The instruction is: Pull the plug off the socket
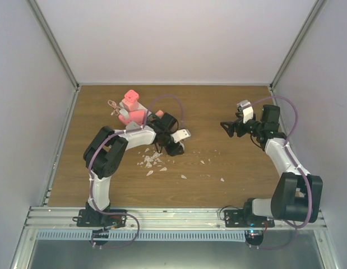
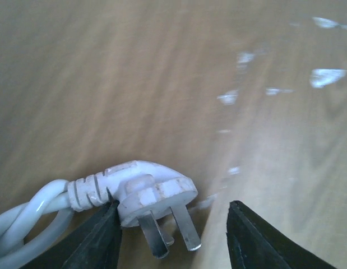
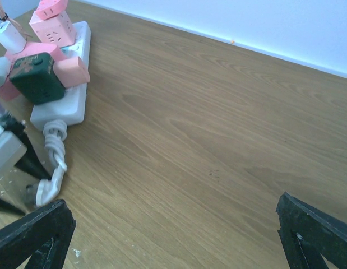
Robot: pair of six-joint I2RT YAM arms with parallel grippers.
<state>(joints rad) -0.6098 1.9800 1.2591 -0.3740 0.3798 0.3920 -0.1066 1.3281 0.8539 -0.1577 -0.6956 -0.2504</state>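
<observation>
The socket (image 3: 58, 106) is a long white power strip at the table's far left, loaded with pink cube adapters (image 3: 50, 25) and a dark green one (image 3: 36, 77). In the top view the pink adapters (image 1: 132, 106) hide most of it. Its short white cord (image 3: 55, 157) runs toward my left gripper (image 2: 174, 204). The white plug (image 2: 153, 193) on that cord is free of any outlet, its metal pins bare. It leans against the left finger, and the right finger stands apart from it. My right gripper (image 3: 172, 202) hovers wide open over bare wood at the right (image 1: 228, 130).
White crumbs (image 1: 153, 162) are scattered on the wooden table (image 1: 218, 185) around and in front of the left gripper (image 1: 174, 147). Pale walls enclose the table on three sides.
</observation>
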